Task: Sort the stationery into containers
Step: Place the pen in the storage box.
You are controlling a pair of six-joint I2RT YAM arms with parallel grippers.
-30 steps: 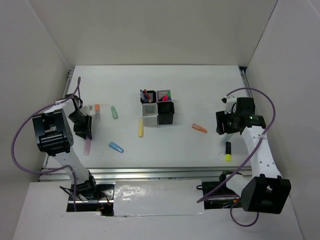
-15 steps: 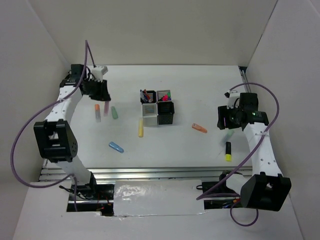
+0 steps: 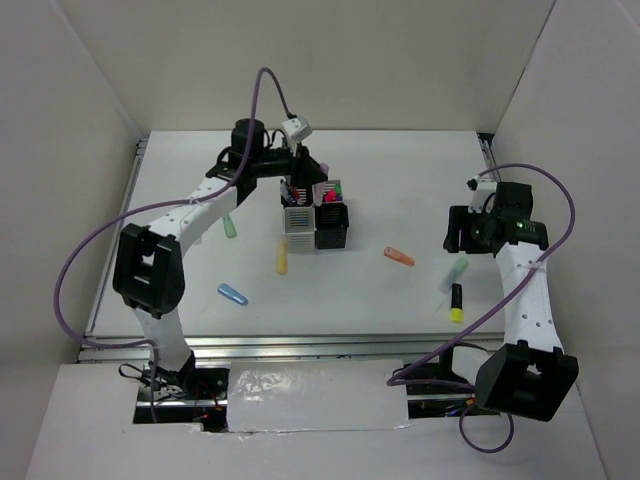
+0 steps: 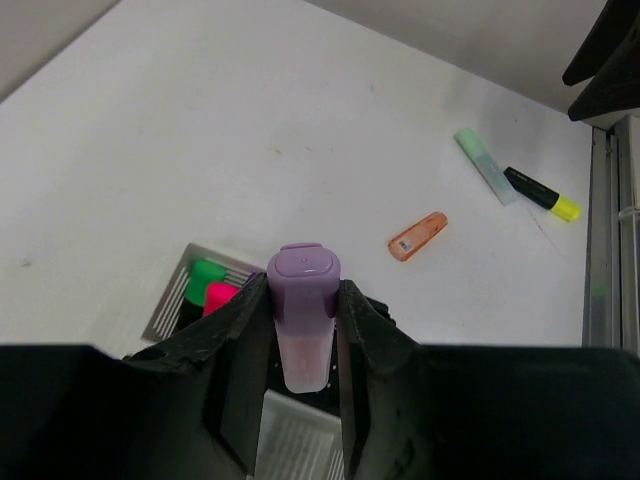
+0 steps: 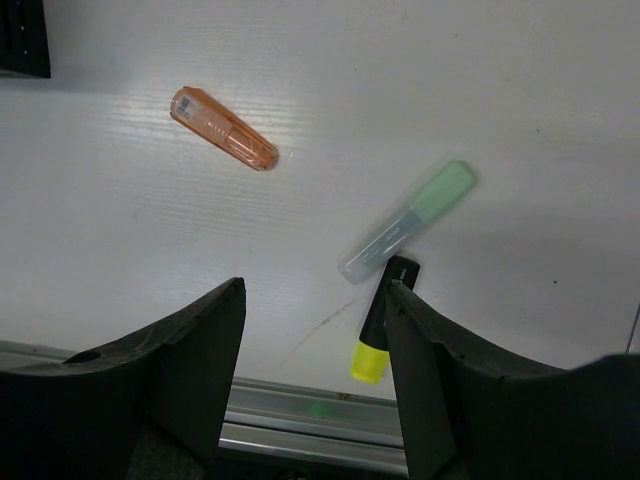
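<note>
Shows left gripper (image 4: pixel 303 302) clamping purple marker (image 4: pixel 303 285) between its fingers, over the cups (image 3: pixel 332 236); right gripper (image 5: pixel 315 292) spread, green marker (image 5: pixel 408 220) on table (image 3: pixel 400 180) just beyond its fingertips.

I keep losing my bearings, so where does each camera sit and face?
Top external: above and behind, looking down on the table; left arm and right arm show.
Left wrist: over the containers, facing down and rightward; jaws grip a purple marker.
Right wrist: looking down at the table; its open jaws show.
All share the orange marker, green marker.
</note>
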